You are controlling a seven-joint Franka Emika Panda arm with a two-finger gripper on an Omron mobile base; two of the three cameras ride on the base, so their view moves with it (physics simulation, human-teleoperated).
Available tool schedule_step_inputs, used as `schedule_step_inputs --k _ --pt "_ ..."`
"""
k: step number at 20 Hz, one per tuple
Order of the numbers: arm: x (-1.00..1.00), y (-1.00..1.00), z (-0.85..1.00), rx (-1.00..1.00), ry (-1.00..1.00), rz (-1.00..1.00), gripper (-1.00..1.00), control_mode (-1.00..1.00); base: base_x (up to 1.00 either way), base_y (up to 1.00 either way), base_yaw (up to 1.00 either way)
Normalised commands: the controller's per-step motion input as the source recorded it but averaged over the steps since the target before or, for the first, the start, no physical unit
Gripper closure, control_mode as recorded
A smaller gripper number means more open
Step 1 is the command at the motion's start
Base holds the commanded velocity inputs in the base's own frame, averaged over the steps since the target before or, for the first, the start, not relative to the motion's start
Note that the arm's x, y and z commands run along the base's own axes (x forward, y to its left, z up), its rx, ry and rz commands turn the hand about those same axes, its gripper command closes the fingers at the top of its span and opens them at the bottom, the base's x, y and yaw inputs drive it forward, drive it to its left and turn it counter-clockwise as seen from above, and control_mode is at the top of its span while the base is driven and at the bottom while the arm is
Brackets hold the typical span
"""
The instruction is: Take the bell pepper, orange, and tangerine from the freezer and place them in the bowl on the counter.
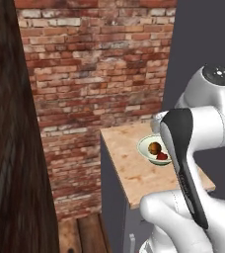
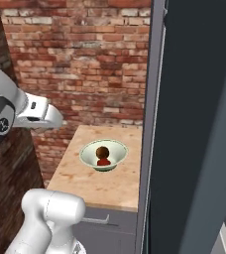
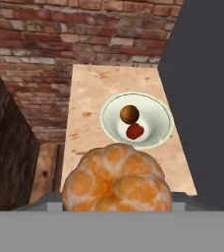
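A big bright orange segmented tangerine point(image 3: 117, 179) fills the bottom of the hand view, right against my gripper point(image 3: 117, 199), which is shut on it; the fruit hides the fingertips. It hangs above the near part of the counter point(image 3: 89, 98), short of the bowl point(image 3: 160, 110). Inside the pale bowl point(image 2: 87, 151) lie a round brown-orange orange point(image 3: 129, 114) and a small red bell pepper point(image 3: 135, 131), touching each other. The freezer's dark blue-grey side point(image 2: 199, 124) stands just right of the counter. From the left base view my arm covers part of the bowl point(image 1: 145, 146).
A red brick wall point(image 1: 94, 64) backs the counter. A dark wooden panel point(image 1: 11, 148) closes the left side, with a strip of wood floor point(image 1: 85, 232) between it and the grey cabinet. A metal bar handle point(image 2: 97, 218) sits on the cabinet front.
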Motion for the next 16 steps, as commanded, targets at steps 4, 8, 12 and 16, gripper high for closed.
schedule_step_inputs --k 4,8,12,16 --pt "0.63 -0.01 -0.13 0.0 0.04 -0.25 1.0 -1.0 0.0 0.0 0.0" --pt "0.55 -0.16 -0.32 0.06 0.01 -0.14 1.0 -1.0 0.0 0.0 0.0" --pt "0.38 -0.48 -0.43 0.13 0.02 -0.06 1.0 -1.0 0.0 0.0 0.0" --pt "0.21 -0.48 -0.47 0.07 0.08 -0.03 1.0 -1.0 0.0 0.0 0.0"
